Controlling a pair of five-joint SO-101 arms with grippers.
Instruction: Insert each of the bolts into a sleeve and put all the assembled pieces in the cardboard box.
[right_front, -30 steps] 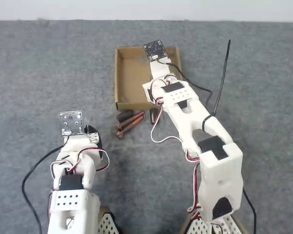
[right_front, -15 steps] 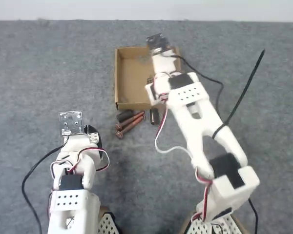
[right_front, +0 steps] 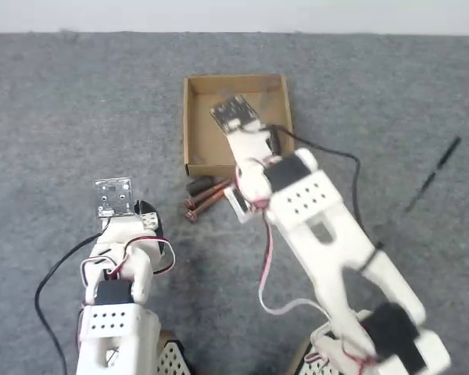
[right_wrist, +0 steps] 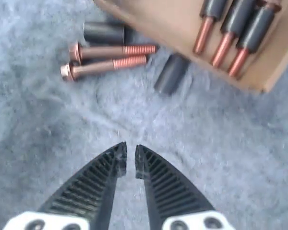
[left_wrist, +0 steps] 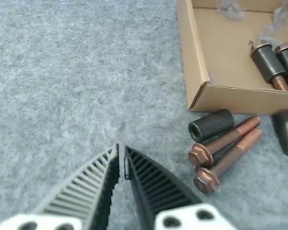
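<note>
The cardboard box (right_front: 199, 101) stands at the back centre, and three assembled pieces (right_wrist: 233, 28) lie inside it. In front of its wall (left_wrist: 230, 98), two copper bolts (left_wrist: 225, 139) (right_wrist: 113, 49) lie side by side on the carpet, next to a black sleeve (left_wrist: 211, 124). A second loose sleeve (right_wrist: 170, 74) lies a little apart from them. My right gripper (right_wrist: 129, 153) hovers over bare carpet just short of that sleeve, shut and holding nothing. The right arm (right_front: 297, 187) crosses the box's front edge. My left gripper (left_wrist: 121, 153) is shut and empty, over the carpet beside the bolts.
Grey carpet (right_front: 78, 109) covers the whole table. The left arm (right_front: 117, 266) stands at the near left, with open carpet around it. Black cables (right_front: 430, 176) trail to the right of the right arm.
The right arm has drawn back from over the box to its front edge, above the loose parts. The left arm has not moved.
</note>
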